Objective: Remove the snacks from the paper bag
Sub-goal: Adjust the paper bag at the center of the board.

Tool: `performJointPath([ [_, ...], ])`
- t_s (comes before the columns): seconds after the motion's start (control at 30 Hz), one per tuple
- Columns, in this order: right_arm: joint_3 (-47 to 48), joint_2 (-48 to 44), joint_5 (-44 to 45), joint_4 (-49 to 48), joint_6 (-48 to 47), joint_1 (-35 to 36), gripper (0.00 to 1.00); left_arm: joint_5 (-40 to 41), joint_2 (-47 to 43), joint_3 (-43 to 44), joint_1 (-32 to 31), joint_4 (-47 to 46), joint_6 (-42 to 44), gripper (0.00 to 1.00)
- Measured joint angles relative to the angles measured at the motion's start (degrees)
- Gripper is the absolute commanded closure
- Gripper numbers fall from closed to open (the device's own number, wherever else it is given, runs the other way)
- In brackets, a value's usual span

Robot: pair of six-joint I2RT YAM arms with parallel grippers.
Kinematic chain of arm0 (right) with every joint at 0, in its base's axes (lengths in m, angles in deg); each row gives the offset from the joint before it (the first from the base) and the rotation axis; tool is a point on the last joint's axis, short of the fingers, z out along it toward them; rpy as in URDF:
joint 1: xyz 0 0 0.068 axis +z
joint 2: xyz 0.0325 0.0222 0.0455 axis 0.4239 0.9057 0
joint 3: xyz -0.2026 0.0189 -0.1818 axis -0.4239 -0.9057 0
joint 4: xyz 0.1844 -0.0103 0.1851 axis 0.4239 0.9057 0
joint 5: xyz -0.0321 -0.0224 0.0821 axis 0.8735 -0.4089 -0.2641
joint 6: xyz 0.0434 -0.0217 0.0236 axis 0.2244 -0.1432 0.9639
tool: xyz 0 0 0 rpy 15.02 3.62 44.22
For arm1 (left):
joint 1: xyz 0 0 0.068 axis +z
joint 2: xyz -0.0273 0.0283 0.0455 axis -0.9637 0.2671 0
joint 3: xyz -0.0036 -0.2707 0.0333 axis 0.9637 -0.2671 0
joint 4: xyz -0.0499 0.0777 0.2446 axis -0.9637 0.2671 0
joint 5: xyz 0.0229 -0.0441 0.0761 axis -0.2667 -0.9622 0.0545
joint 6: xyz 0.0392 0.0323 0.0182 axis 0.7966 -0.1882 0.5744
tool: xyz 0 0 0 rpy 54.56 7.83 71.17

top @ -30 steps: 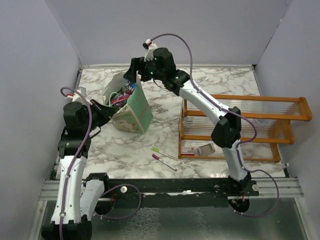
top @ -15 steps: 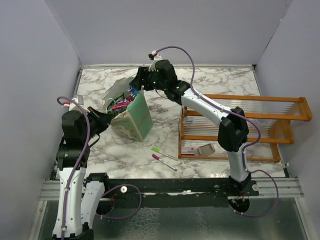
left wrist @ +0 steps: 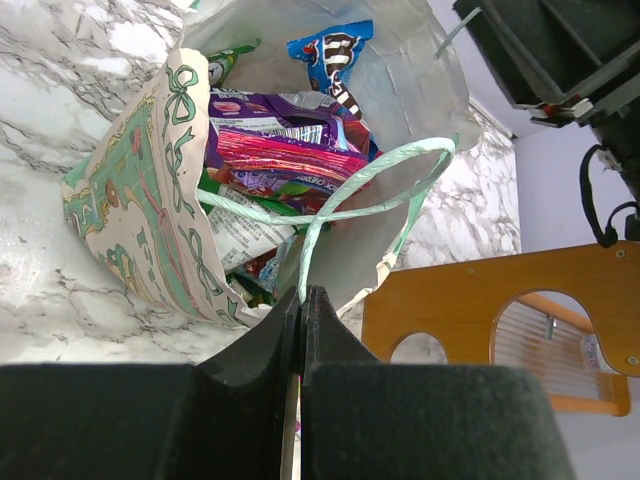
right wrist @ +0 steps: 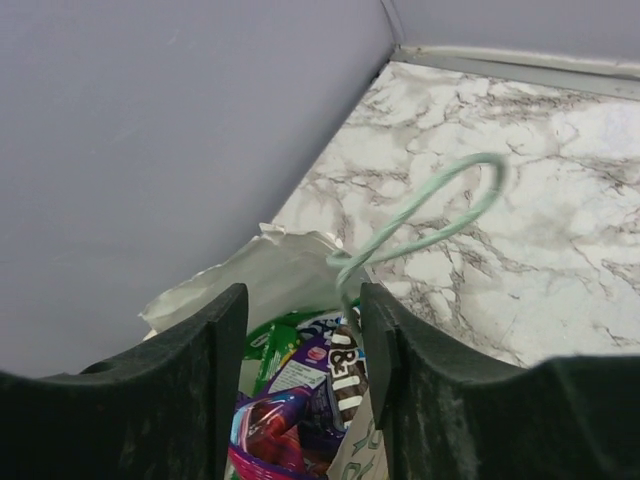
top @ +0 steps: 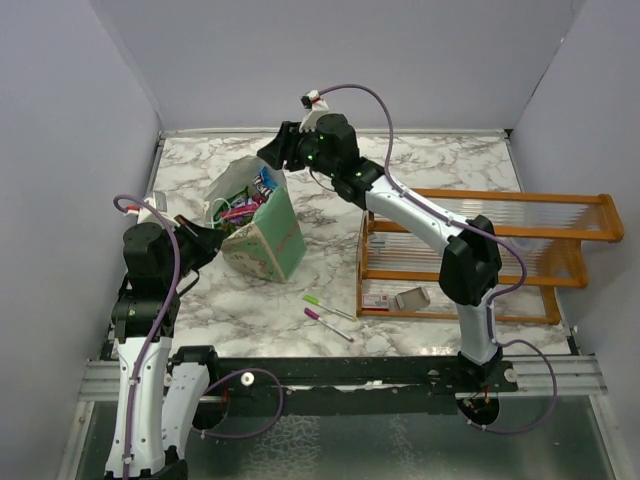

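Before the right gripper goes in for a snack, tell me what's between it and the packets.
The string handle of the paper bag rises between the open jaws of the right gripper, right over the snacks; nothing else visible blocks them.

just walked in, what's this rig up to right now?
The left hand is shut on a mint-green string handle of the mint-green and white patterned paper gift bag, which sits tilted on the marble table. The right hand hangs over the bag's open mouth with its jaws apart, just above a blue packet. It grips nothing that I can see. The shiny snack packets in view lie inside the bag.
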Motion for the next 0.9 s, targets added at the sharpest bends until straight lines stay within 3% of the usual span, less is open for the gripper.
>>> performJointPath([
  [0.37,-1.3,-1.4,-0.6,-7.5,1.8,0.0,0.5,0.3,0.0,0.1,0.0,0.5,0.1,1.0],
  [0.9,2.6,4.3,-4.6,-14.3,5.9,0.0,0.47,1.6,0.3,1.6,0.0,2.8,1.3,1.0],
])
